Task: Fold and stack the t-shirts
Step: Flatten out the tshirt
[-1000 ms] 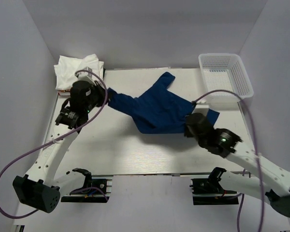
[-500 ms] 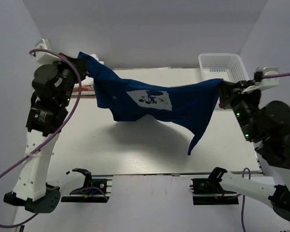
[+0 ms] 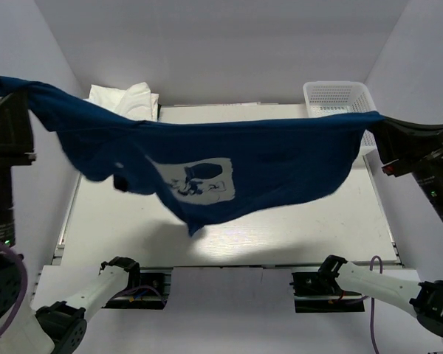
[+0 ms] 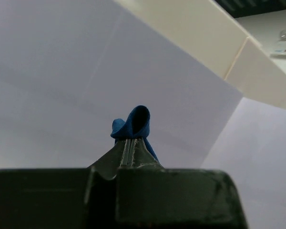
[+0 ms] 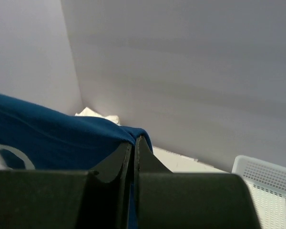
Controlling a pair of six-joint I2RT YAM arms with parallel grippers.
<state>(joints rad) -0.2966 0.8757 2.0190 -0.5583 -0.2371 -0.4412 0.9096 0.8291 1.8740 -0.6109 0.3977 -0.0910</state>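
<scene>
The navy blue t-shirt [image 3: 280, 162] hangs stretched wide in the air above the table, its pale cartoon print [image 3: 196, 181] facing the camera. My left gripper [image 3: 4, 88] is shut on the shirt's left end, high at the far left; a blue fold [image 4: 133, 121] sticks out past its fingertips. My right gripper [image 3: 380, 125] is shut on the shirt's right end, high at the far right; the cloth [image 5: 62, 138] runs left from its jaws. White tees [image 3: 122, 99] lie piled at the table's back left and show in the right wrist view [image 5: 97, 115].
A white mesh basket [image 3: 336, 99] stands at the back right, partly behind the shirt; its corner shows in the right wrist view [image 5: 269, 186]. The white table [image 3: 295, 228] lies below. Grey walls close in the left, right and back.
Both grippers have lifted the navy shirt off the table, risen and moved apart toward the frame edges. The shirt went from crumpled to spread wide, print showing.
</scene>
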